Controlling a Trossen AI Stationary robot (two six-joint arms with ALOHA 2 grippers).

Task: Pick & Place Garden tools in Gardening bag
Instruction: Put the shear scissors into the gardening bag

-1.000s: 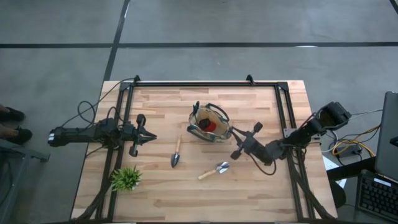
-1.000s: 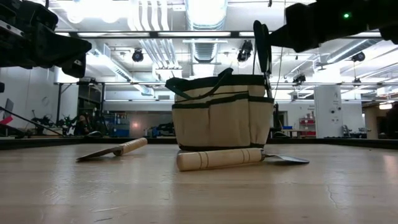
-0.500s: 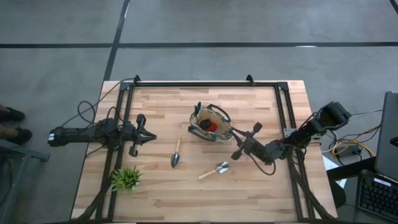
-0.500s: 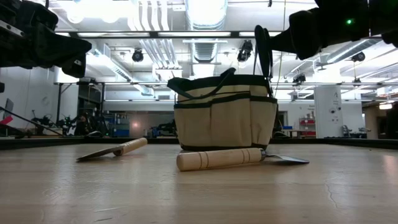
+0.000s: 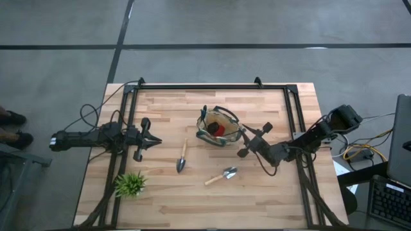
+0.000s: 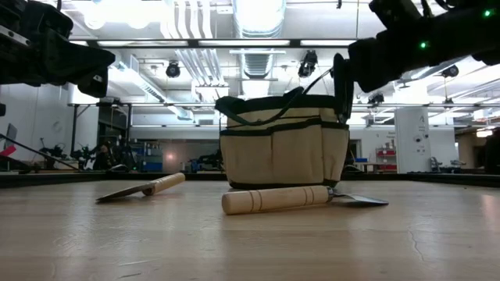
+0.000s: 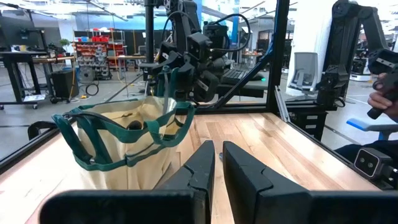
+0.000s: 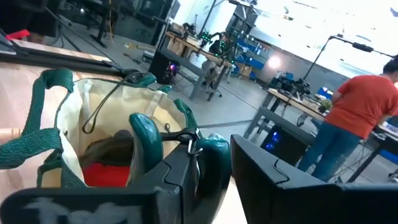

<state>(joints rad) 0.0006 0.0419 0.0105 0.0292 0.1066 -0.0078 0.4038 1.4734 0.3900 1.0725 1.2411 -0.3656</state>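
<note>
The tan gardening bag (image 5: 217, 128) with green handles stands mid-table, a red item (image 8: 102, 174) inside it. My right gripper (image 5: 244, 138) hangs at the bag's right rim, opening around pruning shears (image 6: 341, 78) with dark green handles. Two wooden-handled trowels (image 5: 182, 157) (image 5: 222, 175) lie flat on the table in front of the bag. My left gripper (image 5: 157, 140) waits shut at the table's left, pointing level at the bag (image 7: 124, 149). My right gripper is letting go of the shears, its two fingers opening around a green handle (image 8: 213, 148). The fingers come in level from the table's right. The shears stand upright at the bag's right rim (image 6: 344, 117), their lower end behind the rim.
A small green plant (image 5: 130, 185) stands near the table's front left corner. A black frame (image 5: 212, 86) runs round the table's far and side edges. Beyond the table, a person in a red shirt (image 8: 360, 118) stands in the room.
My right gripper has gone down and a little toward the table's far edge with the shears. The shears stay upright and now sit lower, against the bag's right rim.
</note>
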